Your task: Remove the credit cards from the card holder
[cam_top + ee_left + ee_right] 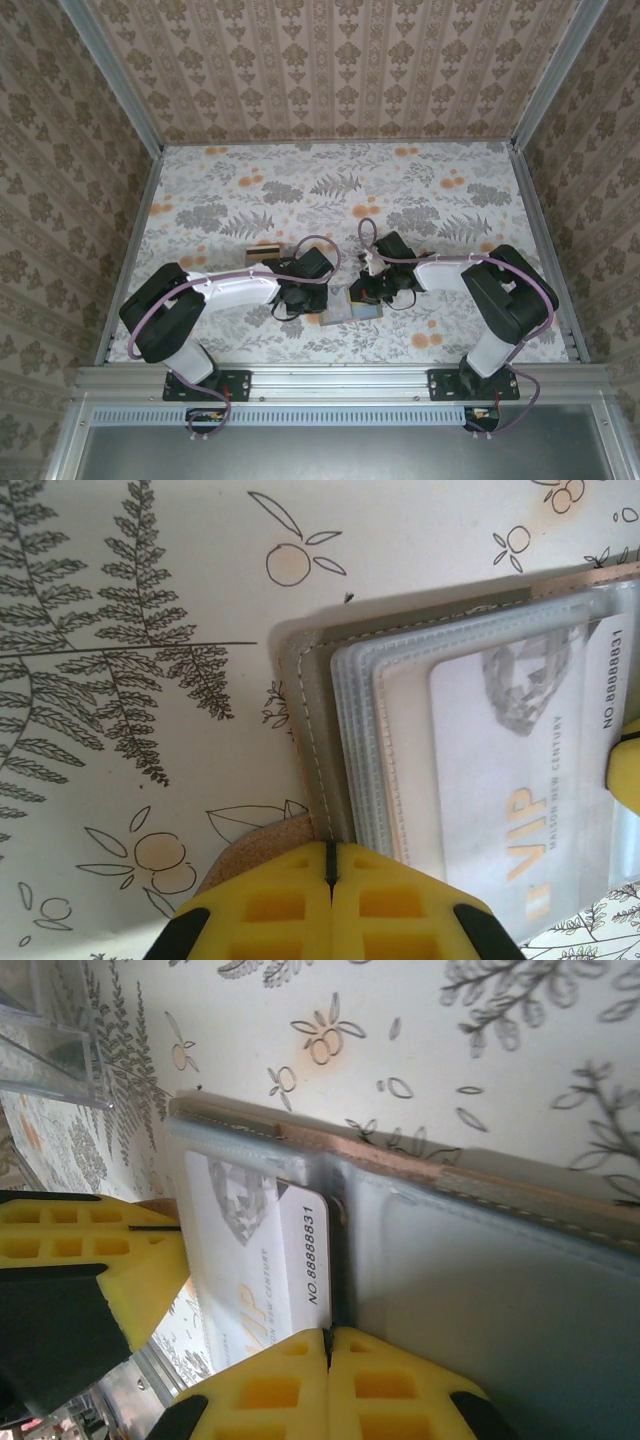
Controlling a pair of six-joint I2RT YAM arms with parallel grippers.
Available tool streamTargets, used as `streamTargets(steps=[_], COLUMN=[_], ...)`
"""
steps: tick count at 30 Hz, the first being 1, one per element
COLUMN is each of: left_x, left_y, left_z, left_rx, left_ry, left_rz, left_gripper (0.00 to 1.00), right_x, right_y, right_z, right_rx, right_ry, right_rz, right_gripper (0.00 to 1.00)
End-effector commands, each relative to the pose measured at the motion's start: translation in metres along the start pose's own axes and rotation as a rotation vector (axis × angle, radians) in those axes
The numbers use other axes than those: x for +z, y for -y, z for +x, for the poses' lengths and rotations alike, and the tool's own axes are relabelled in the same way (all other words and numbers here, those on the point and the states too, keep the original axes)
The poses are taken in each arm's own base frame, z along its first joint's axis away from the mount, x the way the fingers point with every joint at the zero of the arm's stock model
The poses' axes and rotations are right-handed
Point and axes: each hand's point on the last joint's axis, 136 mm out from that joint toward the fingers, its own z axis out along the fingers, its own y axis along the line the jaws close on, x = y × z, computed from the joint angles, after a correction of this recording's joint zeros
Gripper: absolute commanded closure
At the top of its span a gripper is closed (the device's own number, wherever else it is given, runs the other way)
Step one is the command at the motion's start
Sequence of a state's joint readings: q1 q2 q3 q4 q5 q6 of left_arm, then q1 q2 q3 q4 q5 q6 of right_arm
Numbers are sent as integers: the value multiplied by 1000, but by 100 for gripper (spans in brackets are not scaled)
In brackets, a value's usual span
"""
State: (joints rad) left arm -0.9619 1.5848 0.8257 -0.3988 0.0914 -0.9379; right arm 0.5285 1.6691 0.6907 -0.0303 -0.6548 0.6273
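Note:
The card holder point(352, 308) lies open on the floral table between my two grippers. Its grey-brown stitched edge point(318, 680) and blue-grey lining point(500, 1290) show up close. A white credit card point(500, 780) printed VIP sits in the clear sleeves, and its numbered end point(305, 1250) sticks out toward the fold. My left gripper point(322, 298) is shut on the holder's outer edge point(330, 852). My right gripper point(368, 292) is shut on the card's protruding end point(328, 1338).
A small clear tray point(263, 253) with tan and dark contents stands just behind the left arm, and its corner point(50, 1055) shows in the right wrist view. A metal rail point(340, 378) borders the near table edge. Patterned walls enclose three sides.

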Motion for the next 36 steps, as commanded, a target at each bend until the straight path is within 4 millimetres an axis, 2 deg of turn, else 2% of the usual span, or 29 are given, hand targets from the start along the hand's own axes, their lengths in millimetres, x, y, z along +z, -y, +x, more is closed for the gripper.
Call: streamTargets(steps=[1,9,10,11,15,28,36], left_x=[7,7,6,6,7,7,8], left_y=[-16,-16,-16,-16,-15,-15,-14], left_z=[16,16,15,15,15,15,16], left_rx=[29,30,30,30,31,30,28], left_ry=[-56,-57,-56,-56,-56,-58,-57], left_rz=[-78,-77,-77,-76,-74,-73,-71], left_gripper=[100,100,100,100,100,100,100], right_x=[-11,-18,-17,-15,-10,4,7], right_y=[17,19,17,16,16,10,8], right_z=[2,3,3,3,4,8,10], right_rx=[21,21,19,22,32,30,20], right_ry=[10,17,15,12,-1,-30,-38], right_rz=[73,69,57,48,26,-6,-7], right_gripper=[100,100,92,80,71,71,75])
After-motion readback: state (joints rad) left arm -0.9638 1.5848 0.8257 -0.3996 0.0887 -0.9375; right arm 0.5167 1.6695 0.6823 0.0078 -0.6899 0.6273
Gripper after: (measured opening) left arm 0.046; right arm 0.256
